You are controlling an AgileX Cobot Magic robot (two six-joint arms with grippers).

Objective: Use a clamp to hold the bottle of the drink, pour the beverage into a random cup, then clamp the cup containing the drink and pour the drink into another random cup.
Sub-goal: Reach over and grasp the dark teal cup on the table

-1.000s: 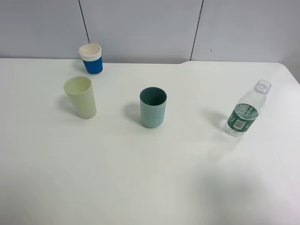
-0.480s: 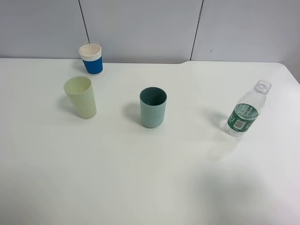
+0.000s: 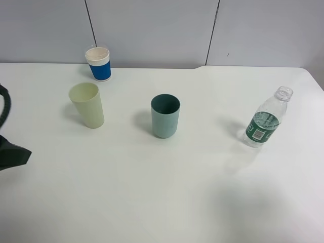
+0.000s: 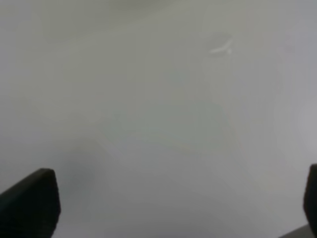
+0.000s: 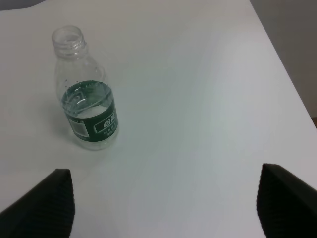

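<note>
1. Bench layout: we see a white bench [image 3: 162,202] carrying three cups and one bottle, all upright and well apart from one another.
2. We find the small clear plastic bottle [image 3: 265,123], with its dark green label, close to the right edge of the bench. Its neck is uncapped, and clear colourless liquid [image 5: 94,141] fills its lower part, about up to the label.
3. We place the teal straight-sided plastic cup [image 3: 165,116] near the middle of the bench. Its darker inside shows, but we cannot tell whether it holds anything.
4. The tall pale yellow-green plastic tumbler [image 3: 87,105] stands toward the left edge, and the blue-and-white paper cup [image 3: 98,64] stands behind it by the far edge.
5. The right gripper [image 5: 163,203] is spread fairly wide and grips nothing. Its two dark fingers [image 5: 42,206] frame bare bench, and the bottle stands beyond them, not touched by either.
6. The left gripper [image 4: 173,203] gapes wide over bare, blurred bench, its dark fingertips [image 4: 29,203] far apart with nothing between them.
7. In the high view, a black part of the left arm [image 3: 12,154] shows at the left edge of the bench, apart from the tumbler.
</note>
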